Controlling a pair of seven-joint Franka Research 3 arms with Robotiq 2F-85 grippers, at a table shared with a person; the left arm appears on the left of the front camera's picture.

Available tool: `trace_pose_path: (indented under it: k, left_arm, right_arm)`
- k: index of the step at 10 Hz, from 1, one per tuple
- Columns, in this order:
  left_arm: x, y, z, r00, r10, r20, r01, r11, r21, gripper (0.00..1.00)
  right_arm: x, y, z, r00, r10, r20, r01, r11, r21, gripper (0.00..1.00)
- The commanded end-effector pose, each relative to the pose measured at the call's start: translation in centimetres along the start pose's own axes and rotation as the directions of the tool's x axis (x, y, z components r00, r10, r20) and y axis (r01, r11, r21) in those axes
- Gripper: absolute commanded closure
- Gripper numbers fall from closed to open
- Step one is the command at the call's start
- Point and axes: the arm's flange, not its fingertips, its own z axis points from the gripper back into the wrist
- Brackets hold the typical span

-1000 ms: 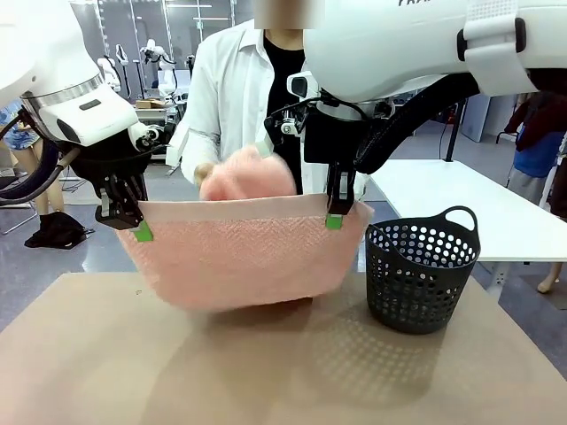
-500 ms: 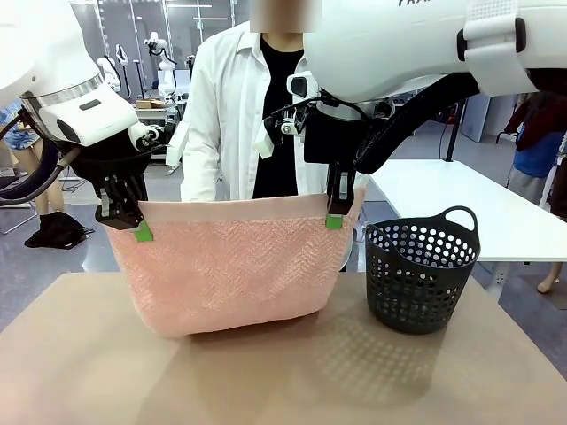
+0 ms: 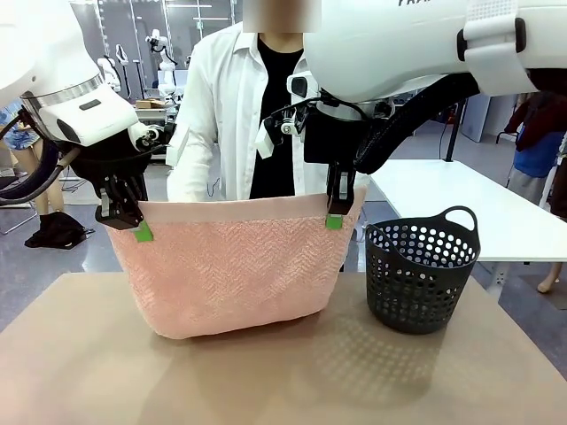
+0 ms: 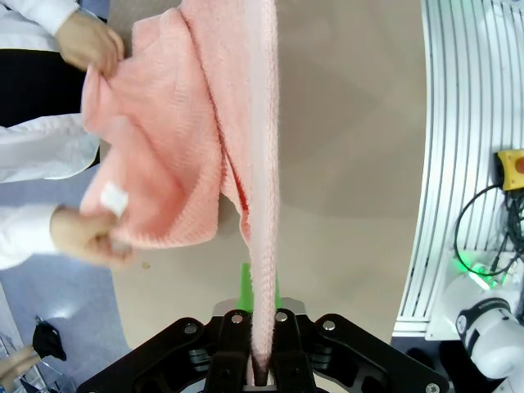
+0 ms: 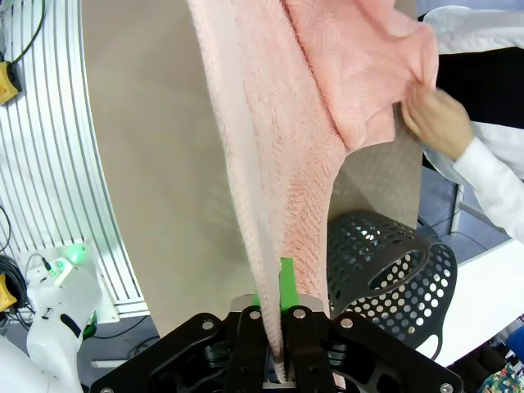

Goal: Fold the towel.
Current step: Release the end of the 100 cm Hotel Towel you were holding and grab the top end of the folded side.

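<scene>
The salmon-pink towel hangs stretched above the tan table, its lower fold hanging clear of the tabletop. My left gripper is shut on its upper left corner, and my right gripper is shut on its upper right corner. In the left wrist view the towel runs up from between my fingers, and the person's hands hold its far edge. In the right wrist view the towel rises from my shut fingers, with a person's hand on its far corner.
A black perforated basket stands on the table to the right of the towel. The person in a white coat stands behind the towel at the far side. A white table lies beyond on the right.
The bunched far part of the towel that the person held up above the top edge has dropped behind the hanging towel. Both grippers have stayed in place.
</scene>
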Motion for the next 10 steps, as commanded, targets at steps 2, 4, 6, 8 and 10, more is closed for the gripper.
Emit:
trace_pose_path:
  k: [2, 4, 6, 8, 10]
  left_arm:
    - [0.04, -0.01, 0.0, 1.0, -0.002, 0.001, 0.002, 1.0, 0.0, 1.0]
    - [0.04, -0.01, 0.0, 1.0, -0.002, 0.001, 0.002, 1.0, 0.0, 1.0]
    - [0.04, -0.01, 0.0, 1.0, -0.002, 0.001, 0.002, 1.0, 0.0, 1.0]
    - [0.04, -0.01, 0.0, 1.0, -0.002, 0.001, 0.002, 1.0, 0.0, 1.0]
    - [0.04, -0.01, 0.0, 1.0, -0.002, 0.001, 0.002, 1.0, 0.0, 1.0]
  right_arm:
    - [-0.06, 0.04, 0.01, 1.0, 0.01, -0.01, -0.01, 1.0, -0.008, 1.0]
    - [-0.06, 0.04, 0.01, 1.0, 0.01, -0.01, -0.01, 1.0, -0.008, 1.0]
    - [-0.06, 0.04, 0.01, 1.0, 0.01, -0.01, -0.01, 1.0, -0.008, 1.0]
    - [-0.06, 0.04, 0.01, 1.0, 0.01, -0.01, -0.01, 1.0, -0.008, 1.0]
    - [-0.06, 0.04, 0.01, 1.0, 0.01, -0.01, -0.01, 1.0, -0.008, 1.0]
